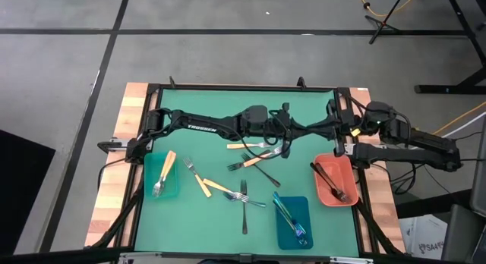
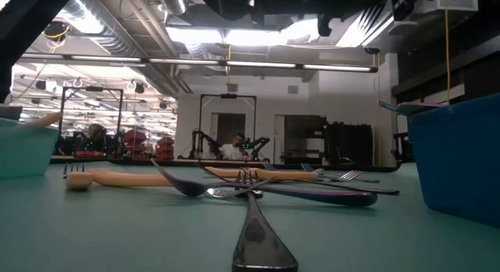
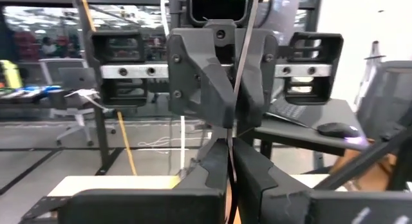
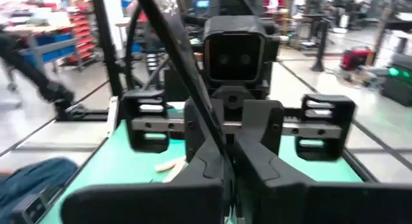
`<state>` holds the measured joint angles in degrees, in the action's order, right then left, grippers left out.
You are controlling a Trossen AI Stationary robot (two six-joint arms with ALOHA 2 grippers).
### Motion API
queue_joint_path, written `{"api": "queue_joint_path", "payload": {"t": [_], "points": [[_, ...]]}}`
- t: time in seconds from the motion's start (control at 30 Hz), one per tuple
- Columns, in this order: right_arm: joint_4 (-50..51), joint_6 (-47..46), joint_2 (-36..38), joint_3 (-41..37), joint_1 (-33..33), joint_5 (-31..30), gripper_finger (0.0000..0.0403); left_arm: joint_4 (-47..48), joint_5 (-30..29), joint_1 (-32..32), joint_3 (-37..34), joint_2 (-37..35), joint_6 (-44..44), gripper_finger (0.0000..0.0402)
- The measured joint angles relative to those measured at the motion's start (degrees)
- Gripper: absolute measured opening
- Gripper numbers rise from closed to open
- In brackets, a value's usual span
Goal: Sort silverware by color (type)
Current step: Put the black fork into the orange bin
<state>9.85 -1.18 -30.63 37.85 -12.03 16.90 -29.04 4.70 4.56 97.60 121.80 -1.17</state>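
Both grippers meet fingertip to fingertip above the mat's far right part, my left gripper point(image 1: 282, 135) point(image 3: 230, 185) point(image 1: 293, 133) coming from the left and my right gripper point(image 4: 226, 179) from the right. Each is shut on one slim black utensil point(image 3: 243, 63) point(image 4: 174, 63) that stands between them. Loose silverware lies flat on the green mat: orange-handled forks point(image 1: 246, 163) point(image 1: 202, 179) and dark forks point(image 1: 262, 173) point(image 1: 244, 207). The teal tray point(image 1: 171, 193) holds an orange-handled fork, the blue tray point(image 1: 304, 211) iridescent pieces, and the salmon tray point(image 1: 345, 173) black ones. My left gripper pinches the black utensil's lower stretch point(image 3: 230, 166) between its two fingers, coming level from the table's left. The utensil rises steeply past the fingers, clear of the table. My right gripper pinches the same utensil point(image 4: 215, 147) between its fingers, level from the right, directly facing the left gripper. Which end each has is hidden.
The three trays sit along the mat's near half, left, centre-right and right. Loose forks point(image 2: 254, 233) point(image 2: 133, 177) lie scattered between them, below the joined grippers. The mat's raised black frame point(image 1: 243, 87) borders it; a wooden edge point(image 1: 114, 165) lies at the left.
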Motion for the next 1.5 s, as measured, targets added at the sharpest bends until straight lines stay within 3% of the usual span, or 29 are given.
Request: {"api": "queue_joint_path", "payload": {"t": [0.47,0.67,0.87,1.5], "points": [[0.0,-6.6,-1.8,0.0,0.0,-1.8,0.0001,1.2,-2.1,-0.1,0.0,0.0,0.2,0.0036],[0.5,-8.1,-2.0,0.0,0.0,-3.4,0.0000,4.0,-4.6,0.0,0.0,0.0,-5.9,0.0065],[0.7,-8.3,-1.9,0.0,0.1,-4.5,0.0000,5.8,-4.1,0.1,0.0,0.0,-6.0,0.0083],[6.9,-8.0,-1.7,0.0,0.1,-9.9,0.0000,15.0,-3.9,1.2,0.0,0.0,-6.0,0.0083]]}}
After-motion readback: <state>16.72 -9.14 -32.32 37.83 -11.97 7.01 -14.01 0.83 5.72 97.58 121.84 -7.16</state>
